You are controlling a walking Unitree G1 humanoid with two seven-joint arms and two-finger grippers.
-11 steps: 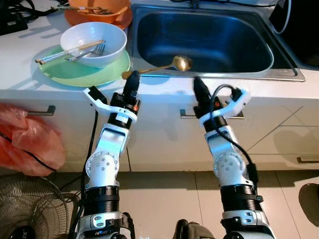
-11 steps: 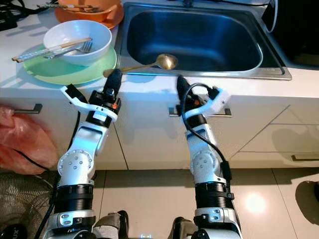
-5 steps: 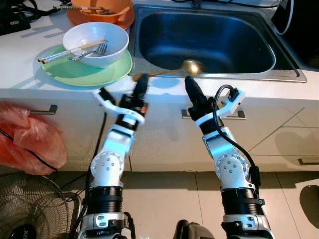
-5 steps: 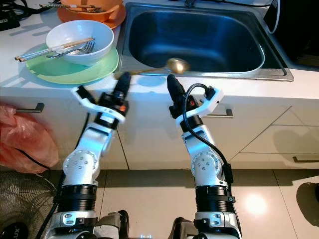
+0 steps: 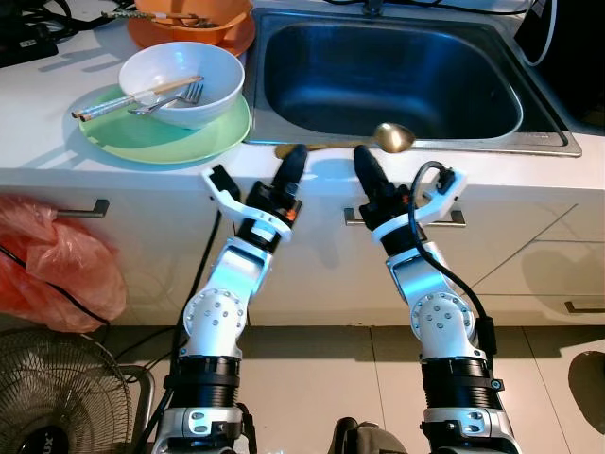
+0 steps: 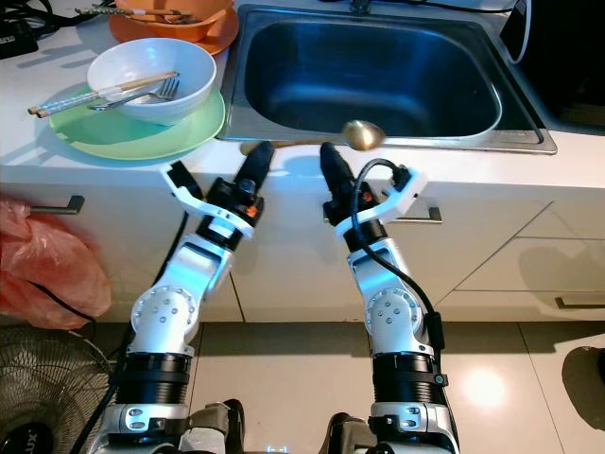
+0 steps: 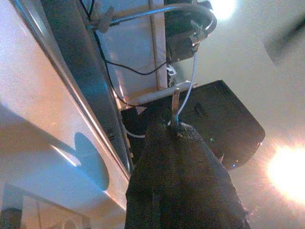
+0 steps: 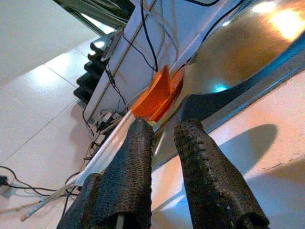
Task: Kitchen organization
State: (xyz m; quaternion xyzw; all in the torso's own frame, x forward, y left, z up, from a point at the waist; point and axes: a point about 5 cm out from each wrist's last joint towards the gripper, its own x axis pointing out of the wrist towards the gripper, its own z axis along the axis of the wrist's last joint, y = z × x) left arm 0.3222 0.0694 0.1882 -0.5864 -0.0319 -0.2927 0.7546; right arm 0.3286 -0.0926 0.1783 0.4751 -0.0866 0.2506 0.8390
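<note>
A steel sink (image 5: 397, 71) dominates the counter (image 5: 57, 132), a bowl (image 5: 180, 80) on a plate (image 5: 161, 137) alongside. A gold spoon (image 5: 378, 139) is held above the sink's front rim, its handle pinched by the closed left gripper (image 5: 291, 163); the right gripper (image 5: 364, 163), slightly parted, holds nothing.

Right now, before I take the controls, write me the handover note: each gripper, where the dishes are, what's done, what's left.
Left gripper: shut on the handle end of the gold spoon, which is held above the front rim of the sink with its bowl over the basin edge.
Right gripper: open, holding nothing, raised at the counter edge beside the left one, just below the spoon.
White bowl with chopsticks and fork sits on the green plate, left of the sink. Orange bowl sits behind it.
Done: spoon gripped.
Left: spoon not yet set in the basin; stacked dishes untouched.
</note>
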